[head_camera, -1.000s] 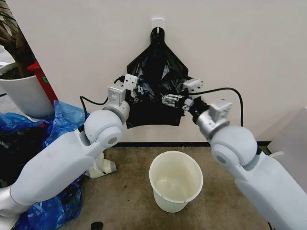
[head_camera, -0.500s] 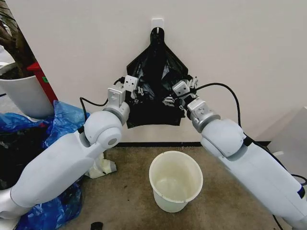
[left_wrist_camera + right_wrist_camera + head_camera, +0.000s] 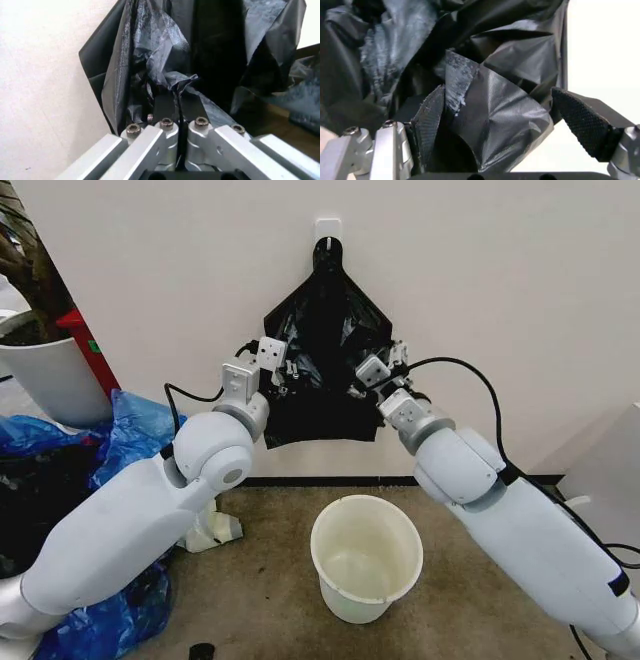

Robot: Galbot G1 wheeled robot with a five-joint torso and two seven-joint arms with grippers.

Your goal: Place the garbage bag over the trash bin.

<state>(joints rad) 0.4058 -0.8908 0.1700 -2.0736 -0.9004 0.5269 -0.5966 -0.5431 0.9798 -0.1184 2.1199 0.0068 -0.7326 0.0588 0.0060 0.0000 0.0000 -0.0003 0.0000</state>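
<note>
We have both arms raised to the garbage bag (image 3: pixel 322 365), which hangs from a white wall hook (image 3: pixel 328 228) in the upper middle of the head view. Our left pincer (image 3: pixel 292 373) is pressed together on a fold of the black film; in the left wrist view the pads (image 3: pixel 165 107) meet with a pleat of plastic caught between them. Our right pincer (image 3: pixel 358 385) is spread, one textured pad (image 3: pixel 431 123) against the film and the other pad (image 3: pixel 580 122) standing off to the side, with a bulge of bag between them. The trash bin (image 3: pixel 366 557) stands open on the floor in the lower middle of the head view, well below the bag.

Our worry is the right side: if we close on this loose bulge, we may catch both layers of the bag, and the mouth would not open over the bin. The film is thin and glossy, so it could also slip out. And pulling down while the handles still loop the hook may tear them.
</note>
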